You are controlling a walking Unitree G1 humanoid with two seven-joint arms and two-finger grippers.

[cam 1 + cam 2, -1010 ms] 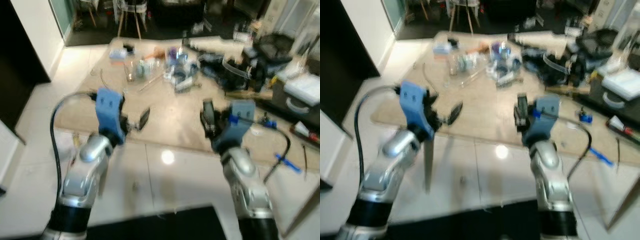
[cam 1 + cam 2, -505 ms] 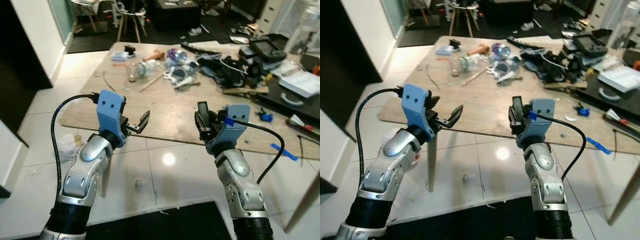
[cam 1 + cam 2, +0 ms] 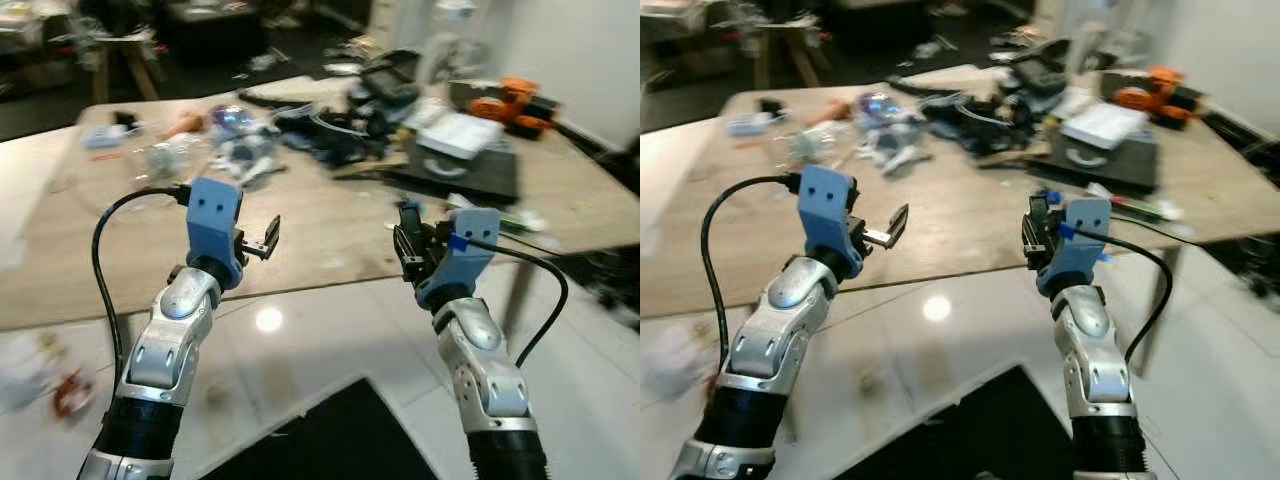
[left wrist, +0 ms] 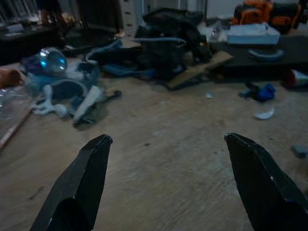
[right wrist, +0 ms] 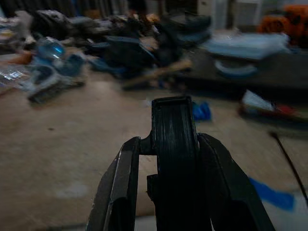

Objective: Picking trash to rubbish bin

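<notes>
Here I had both arms raised in front of the wooden table (image 3: 330,235), over the glossy white floor (image 3: 330,330). The left gripper (image 3: 262,240) stood at the table's near edge with its 2 black fingers (image 4: 86,178) spread wide apart and nothing between them. The right gripper (image 3: 408,235) hovered at the same edge with its fingers closed on a black object, as my right wrist view showed. The trash lay well beyond both grippers: a heap of clear plastic and crumpled wrappers (image 3: 225,140) on the far left part of the tabletop, beside a tangle of dark cables and gear (image 3: 340,125). Further right sat a black case (image 3: 465,165) with a white box on top, and small blue scraps (image 4: 260,91) near it. I could not make out a rubbish bin.
</notes>
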